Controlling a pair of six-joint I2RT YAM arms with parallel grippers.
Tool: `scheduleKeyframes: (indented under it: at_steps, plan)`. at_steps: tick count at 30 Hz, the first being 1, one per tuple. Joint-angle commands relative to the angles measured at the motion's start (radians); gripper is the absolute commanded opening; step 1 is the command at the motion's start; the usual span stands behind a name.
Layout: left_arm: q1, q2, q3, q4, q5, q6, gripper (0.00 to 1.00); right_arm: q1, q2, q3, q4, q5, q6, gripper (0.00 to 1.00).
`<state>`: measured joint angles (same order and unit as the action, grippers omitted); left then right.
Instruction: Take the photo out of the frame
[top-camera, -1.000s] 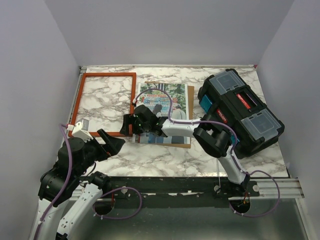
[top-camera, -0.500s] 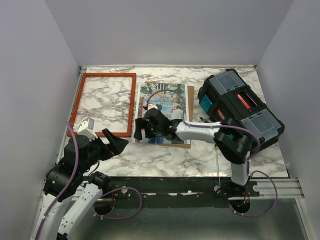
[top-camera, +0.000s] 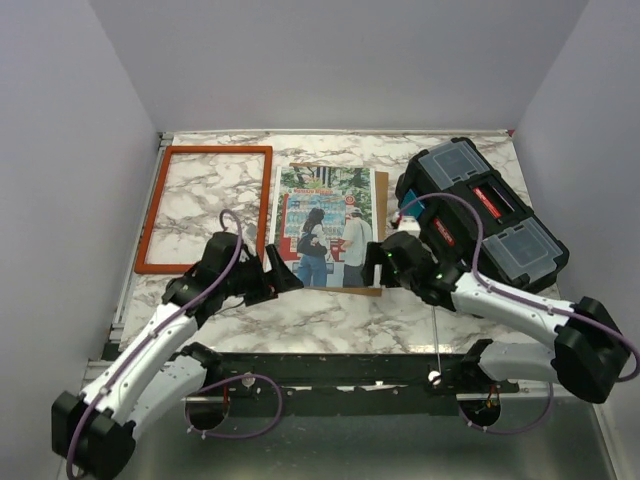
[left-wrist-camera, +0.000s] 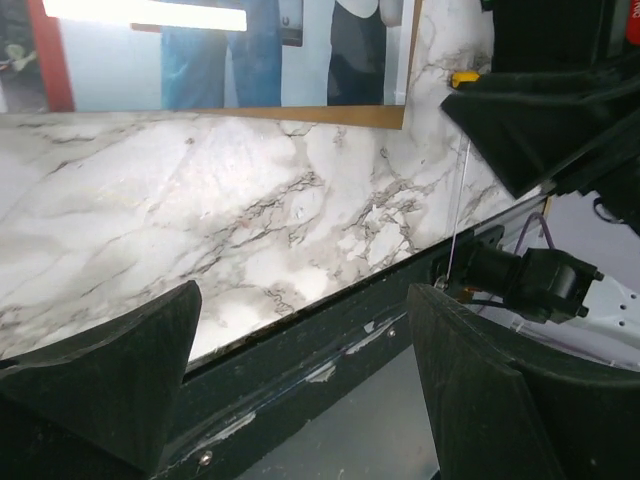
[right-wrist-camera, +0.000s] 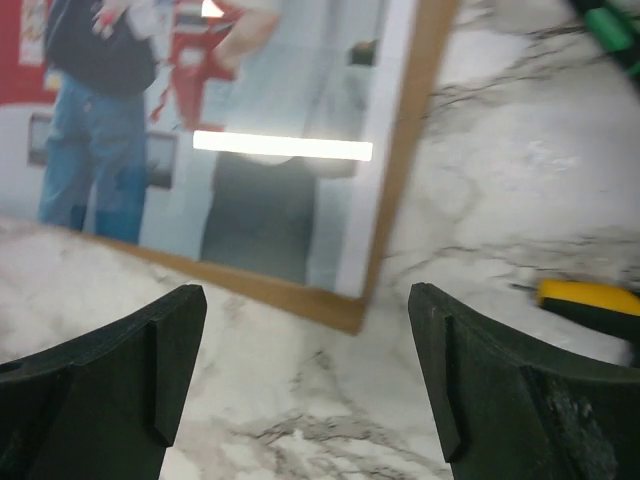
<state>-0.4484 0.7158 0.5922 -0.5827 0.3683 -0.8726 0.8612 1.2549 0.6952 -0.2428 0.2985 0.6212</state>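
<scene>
The orange-red frame (top-camera: 218, 150) lies empty on the marble at the back left, with bare table showing inside it. The photo (top-camera: 328, 222) of people by a red kiosk lies face up to its right on the brown board (top-camera: 379, 232), apart from the frame. My left gripper (top-camera: 284, 277) is open and empty, well above the photo's near left corner. My right gripper (top-camera: 380, 262) is open and empty at the photo's near right corner. The left wrist view shows the photo (left-wrist-camera: 200, 50) and board edge (left-wrist-camera: 300, 115). The right wrist view shows the photo (right-wrist-camera: 200, 130) and board edge (right-wrist-camera: 400, 150) ahead of the open gripper (right-wrist-camera: 310, 370).
A black toolbox (top-camera: 480, 225) with blue latches stands at the right, close behind my right arm. A small yellow object (right-wrist-camera: 590, 297) lies on the marble right of the board. The table's near edge and a black rail (left-wrist-camera: 330, 340) run below my left gripper (left-wrist-camera: 310, 370).
My right gripper has drawn back off the photo to its near right corner. My left arm has stretched forward and down toward the photo's near left corner. The photo now lies uncovered.
</scene>
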Motion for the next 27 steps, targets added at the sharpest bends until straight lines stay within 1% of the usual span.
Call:
scheduleKeyframes:
  at_steps: [1,4,7,10,13,15,19,20,22,27]
  plan:
    - [-0.049,0.202,0.055,0.230,0.070,-0.003,0.86,-0.105,-0.084,-0.037,0.001,-0.057,-0.022,0.94]
    - [-0.065,0.343,0.081,0.315,0.062,-0.014,0.86,-0.159,-0.044,0.006,-0.005,-0.058,-0.078,0.98]
    - [-0.065,0.452,0.099,0.381,0.026,-0.030,0.86,-0.244,0.053,0.047,0.013,-0.147,-0.106,0.98]
    - [-0.064,0.552,0.128,0.413,-0.006,-0.036,0.86,-0.252,0.112,0.073,0.030,-0.209,-0.111,0.97]
    - [-0.058,0.641,0.178,0.399,-0.026,-0.030,0.86,-0.254,0.130,0.073,0.039,-0.237,-0.087,0.96]
    - [-0.055,0.678,0.209,0.371,-0.056,-0.017,0.86,-0.254,0.132,0.059,0.044,-0.261,-0.072,0.95]
    - [-0.054,0.711,0.233,0.348,-0.098,-0.003,0.86,-0.254,0.111,0.000,0.076,-0.291,-0.037,0.95]
    - [-0.055,0.718,0.235,0.343,-0.107,0.005,0.86,-0.254,0.109,-0.012,0.081,-0.319,-0.028,0.95]
    - [-0.054,0.724,0.227,0.340,-0.122,0.011,0.86,-0.254,0.105,-0.035,0.100,-0.348,-0.010,0.95]
    - [-0.055,0.726,0.181,0.363,-0.144,0.009,0.86,-0.254,0.110,-0.077,0.127,-0.363,0.009,0.95]
